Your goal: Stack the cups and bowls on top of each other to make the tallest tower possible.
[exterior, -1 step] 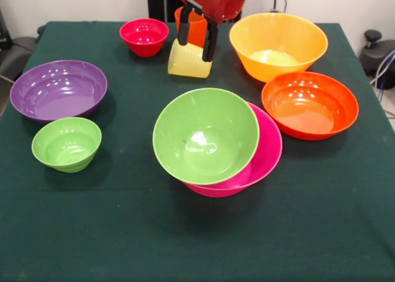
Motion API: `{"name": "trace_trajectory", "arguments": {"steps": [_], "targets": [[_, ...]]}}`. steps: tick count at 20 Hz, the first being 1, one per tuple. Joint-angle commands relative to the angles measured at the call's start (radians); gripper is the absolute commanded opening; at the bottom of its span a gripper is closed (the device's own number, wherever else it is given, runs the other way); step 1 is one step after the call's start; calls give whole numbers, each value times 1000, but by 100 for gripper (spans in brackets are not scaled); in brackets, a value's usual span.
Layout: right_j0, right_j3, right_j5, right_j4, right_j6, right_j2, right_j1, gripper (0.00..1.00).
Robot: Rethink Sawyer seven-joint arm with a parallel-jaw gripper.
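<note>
Nearest the camera, a medium green bowl (205, 136) is seen tilted inside the large pink bowl (266, 152); this leaning pair forms the tower so far. No cup is visible between them from this view. To one side, the small green bowl (66, 144) sits apart on the tabletop (197, 239), with the large purple bowl (58, 89) just behind it. On the other side, the orange-red bowl (310, 104) lies near the pink one, and the yellow-orange bowl (278, 45) stands just behind it. The small red bowl (144, 37) is placed toward the far edge.

The gripper (197, 40) is positioned at the far side, its jaws apart and straddling the upper part of the yellow cup (189, 60); contact cannot be confirmed. An orange cup (194, 24) is partly hidden just behind.

Step judged in hand: pickup of the yellow cup. For the next move, the jaws would need to be closed squarely on the ribbed wall, the cup lifted clear of its orange neighbour, and then carried to the tilted green bowl, where a sloping seat may let it slide.
</note>
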Motion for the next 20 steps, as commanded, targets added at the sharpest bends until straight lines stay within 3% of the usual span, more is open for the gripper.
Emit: {"name": "trace_trajectory", "arguments": {"steps": [1,11,20], "targets": [[40,54,-62,25,180,62,92,100],[82,46,-91,71,212,41,131,100],[159,77,-32,127,251,-14,86,100]]}}
